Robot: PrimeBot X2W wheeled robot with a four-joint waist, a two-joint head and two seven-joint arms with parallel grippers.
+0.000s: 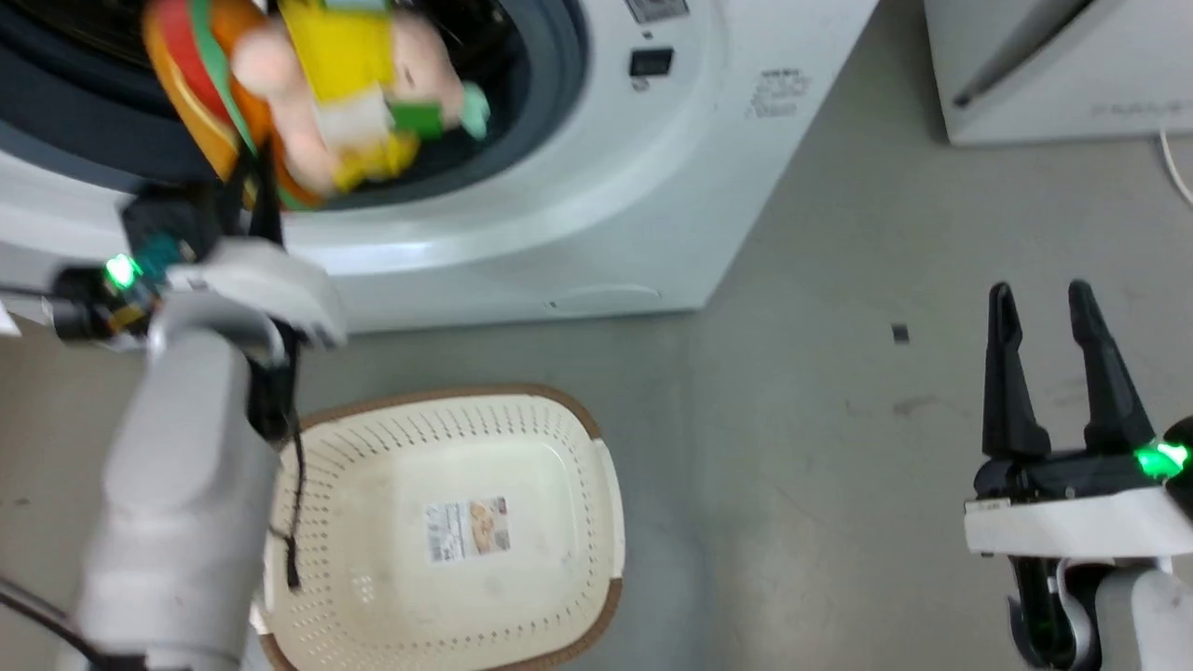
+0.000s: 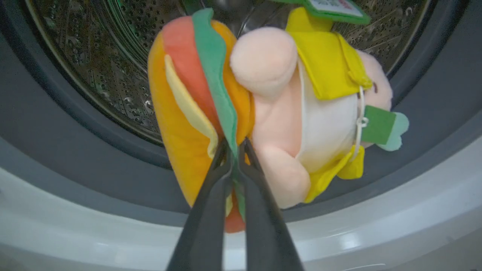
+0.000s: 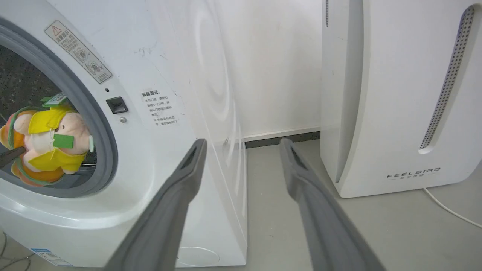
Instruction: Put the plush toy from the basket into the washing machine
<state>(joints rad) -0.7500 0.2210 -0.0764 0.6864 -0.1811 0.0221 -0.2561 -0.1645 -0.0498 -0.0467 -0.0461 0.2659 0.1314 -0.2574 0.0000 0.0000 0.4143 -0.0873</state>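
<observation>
Head view: my left gripper (image 1: 253, 182) holds the plush toy (image 1: 317, 84) up before the open mouth of the washing machine (image 1: 559, 233), high enough to pass over the grey seal. The basket (image 1: 596, 522) stands on the floor just below and shows its bare bottom with the label. My right gripper (image 1: 1039, 289) is well apart at the side, fingers spread on nothing; I judge it is out of the way on purpose.

Left wrist view: my two fingers are pressed together on the green layer of the hamburger part. The toy hangs in front of the steel drum (image 2: 94, 75), not yet let go. It is soft, a pink figure in yellow clothing with green paper tags (image 2: 380, 126).

Right wrist view: the toy sits within the round opening, about level with the seal. My right fingers point past the machine.
</observation>
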